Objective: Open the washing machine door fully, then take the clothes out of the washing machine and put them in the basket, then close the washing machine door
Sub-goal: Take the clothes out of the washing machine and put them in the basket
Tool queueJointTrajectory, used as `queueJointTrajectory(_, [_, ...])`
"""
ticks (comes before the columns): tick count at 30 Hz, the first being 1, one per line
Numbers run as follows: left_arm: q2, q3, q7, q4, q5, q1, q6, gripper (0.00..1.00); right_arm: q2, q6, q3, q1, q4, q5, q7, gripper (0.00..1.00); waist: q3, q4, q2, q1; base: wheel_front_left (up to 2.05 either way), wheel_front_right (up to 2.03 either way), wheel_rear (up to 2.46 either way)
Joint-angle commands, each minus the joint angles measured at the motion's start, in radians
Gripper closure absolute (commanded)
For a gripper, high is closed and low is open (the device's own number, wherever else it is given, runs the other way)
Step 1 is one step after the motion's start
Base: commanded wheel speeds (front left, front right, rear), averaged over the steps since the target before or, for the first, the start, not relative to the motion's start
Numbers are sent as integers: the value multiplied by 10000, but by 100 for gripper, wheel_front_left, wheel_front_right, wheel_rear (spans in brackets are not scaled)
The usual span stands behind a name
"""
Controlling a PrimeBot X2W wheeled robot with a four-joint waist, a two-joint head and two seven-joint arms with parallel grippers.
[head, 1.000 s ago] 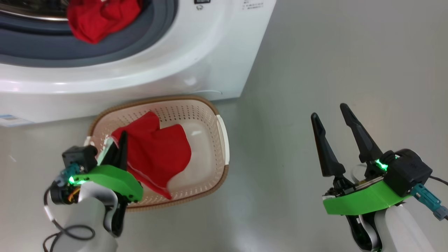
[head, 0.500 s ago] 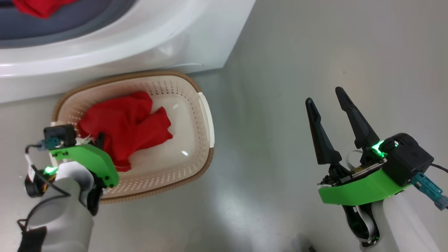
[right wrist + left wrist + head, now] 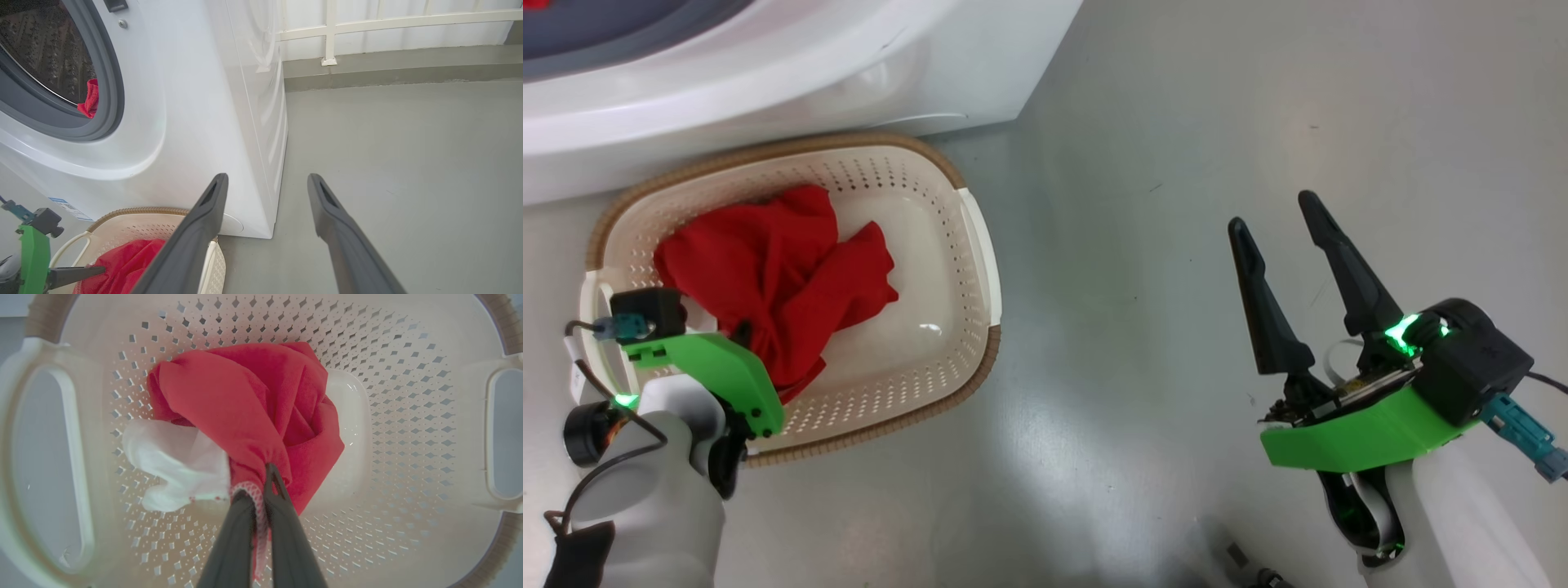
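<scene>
The left gripper (image 3: 261, 485) has its slim dark jaws pinched tight on the soft red clothes (image 3: 245, 396) at a stitched hem, inside the perforated cream basket (image 3: 388, 375) at nine o'clock. The right gripper (image 3: 1272, 212), at four o'clock, gapes wide and empty over smooth grey floor (image 3: 1135, 245). The glossy white washing machine (image 3: 890, 57) curves at eleven o'clock.

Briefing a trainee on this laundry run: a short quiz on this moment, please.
1. True or false: the left gripper is shut on a red garment inside the basket.
2. The right gripper is: A) open above the floor; B) holding the basket; C) gripping the door.
3. Fill in: another red garment shows at the mouth of the ____.
Key: 1 true; 2 A; 3 washing machine.
</scene>
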Motion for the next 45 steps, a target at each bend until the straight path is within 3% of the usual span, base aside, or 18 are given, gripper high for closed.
queueJointTrajectory(1, [327,136,5,-29,-103,82,-8,80,-18,48,198,-50,-227,117,-63,0,38,19,0,0,0,0,0])
queueJointTrajectory(3, [297,101,26,-11,-151,82,-29,59,-18,48,204,-83,-216,108,-63,0,50,26,0,0,0,0,0])
queueJointTrajectory(4, [289,89,30,-3,-178,82,-37,39,-18,48,205,-97,-209,99,-63,0,52,30,0,0,0,0,0])
queueJointTrajectory(5, [280,76,31,4,-203,82,-43,2,-18,48,201,-107,-203,94,-63,0,49,38,0,0,0,0,0])
queueJointTrajectory(6, [263,63,26,10,-228,85,-49,0,-18,48,188,-113,-196,91,-63,0,41,52,0,0,0,0,0])
queueJointTrajectory(26, [-250,-891,-1935,-1670,-1430,1138,-92,0,-18,48,-210,65,230,-121,-63,0,-1374,751,0,0,0,0,0])
queueJointTrajectory(32, [-199,-1245,-2162,-3200,-1661,1725,-93,0,-18,48,-382,206,386,-338,-63,0,-2053,1107,0,0,0,0,0])
queueJointTrajectory(45, [-283,157,-2176,-7715,-663,3902,-9,0,-18,48,-942,598,626,-659,-63,0,-3513,1449,0,0,0,0,0])
